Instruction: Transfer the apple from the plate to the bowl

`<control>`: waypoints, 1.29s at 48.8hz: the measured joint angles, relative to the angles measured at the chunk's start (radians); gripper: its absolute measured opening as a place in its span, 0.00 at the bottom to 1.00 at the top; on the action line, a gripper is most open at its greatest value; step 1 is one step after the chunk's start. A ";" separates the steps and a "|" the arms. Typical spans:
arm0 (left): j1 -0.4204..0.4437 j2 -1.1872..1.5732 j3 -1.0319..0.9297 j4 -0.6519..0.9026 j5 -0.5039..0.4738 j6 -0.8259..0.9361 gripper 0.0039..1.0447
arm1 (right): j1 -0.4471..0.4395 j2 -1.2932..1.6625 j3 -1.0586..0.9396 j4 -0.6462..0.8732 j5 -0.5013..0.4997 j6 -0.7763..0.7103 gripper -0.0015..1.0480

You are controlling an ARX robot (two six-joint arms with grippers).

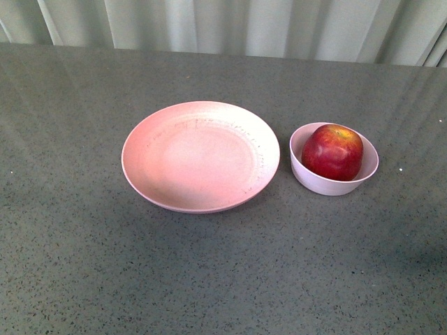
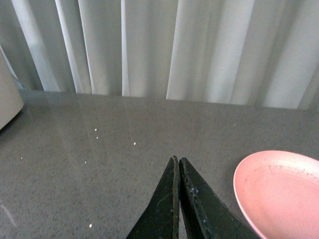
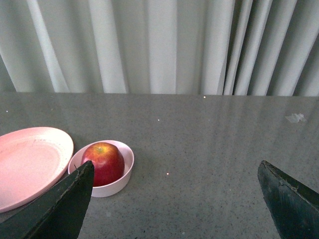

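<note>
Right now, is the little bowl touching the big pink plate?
Apart. The front view shows a thin strip of grey table between the bowl holding the apple and the plate rim; the right wrist view cannot confirm it.

I see the apple (image 1: 333, 151) as glossy dark red, with a yellow-orange patch at its top streaked into the red. The bowl (image 1: 316, 179) is a pale pink-white, plain and matte. At its nine o'clock, the plate (image 1: 150, 150) is a warmer matte pink, with faint darker speckles along its inner rim. The bench (image 1: 223, 279) is dark grey, flecked with fine pale specks and streaked by soft light reflections. At twelve o'clock the curtain (image 1: 230, 24) hangs in whitish-grey vertical folds. The left claw (image 2: 177, 162) is black with faint scuffs; the right claw (image 3: 176, 172) is likewise black.
</note>
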 joint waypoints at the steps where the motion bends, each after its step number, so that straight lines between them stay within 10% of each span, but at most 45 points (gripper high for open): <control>1: 0.005 -0.013 -0.014 -0.007 0.004 0.000 0.01 | 0.000 0.000 0.000 0.000 0.000 0.000 0.91; 63: 0.087 -0.832 -0.080 -0.737 0.086 0.001 0.01 | 0.000 0.000 0.000 0.000 0.000 0.000 0.91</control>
